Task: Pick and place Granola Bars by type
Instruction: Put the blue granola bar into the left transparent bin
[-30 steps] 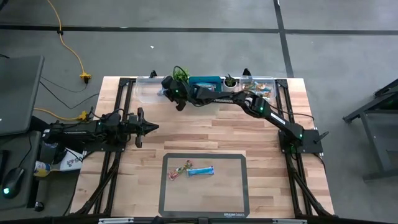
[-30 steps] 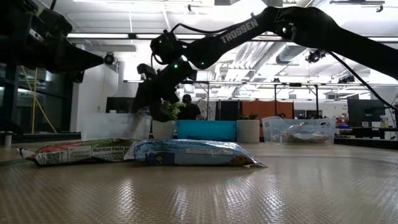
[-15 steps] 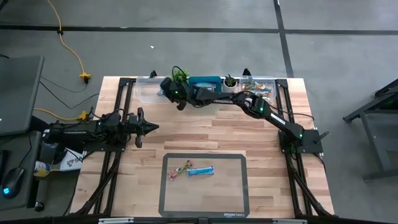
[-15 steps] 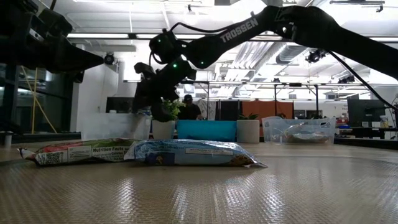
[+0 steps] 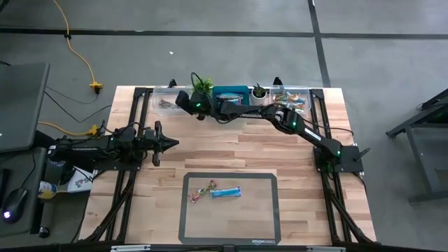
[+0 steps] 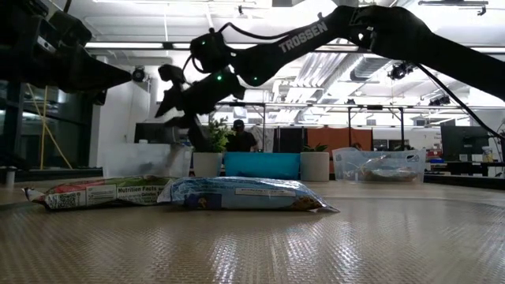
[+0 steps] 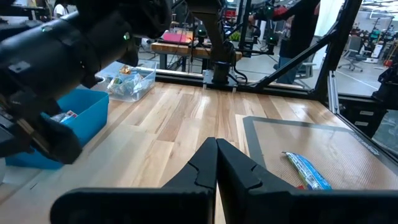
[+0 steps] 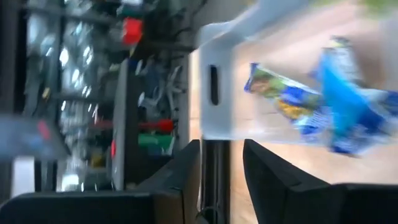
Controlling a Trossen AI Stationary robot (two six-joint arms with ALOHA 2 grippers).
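The right arm reaches across the far edge of the table, and its gripper (image 5: 183, 100) now hangs over the clear bin (image 5: 162, 103) at the far left corner. A second ago it sat a little nearer the middle, beside the bushy potted plant (image 5: 202, 84); it has since slid outward over the bin. In the low view the gripper (image 6: 172, 99) has also lifted and tipped, and its fingers, pinched together a moment back, now stand apart with nothing between them. The right wrist view agrees: a gap shows between the two dark fingers (image 8: 177, 180), and just past them, inside the bin's clear wall (image 8: 230, 81), lie loose bars (image 8: 323, 99) in blue and multicoloured wrappers. From overhead a small dark patch shows in that bin (image 5: 166, 104) where the bin looked bare a second ago.

The left gripper (image 5: 168, 143) waits over the left side of the table, its fingers pressed together on nothing, exactly where it was before.

On the dark mat (image 5: 266, 178) near the front edge two bars have not moved: a light blue bar (image 5: 226, 192) and a red-brown bar (image 5: 202, 192), lying end to end and just touching. Along the back edge stand a blue bin (image 5: 231, 92), a small white plant pot (image 5: 260, 92), and another clear bin (image 5: 290, 96) holding more bars.
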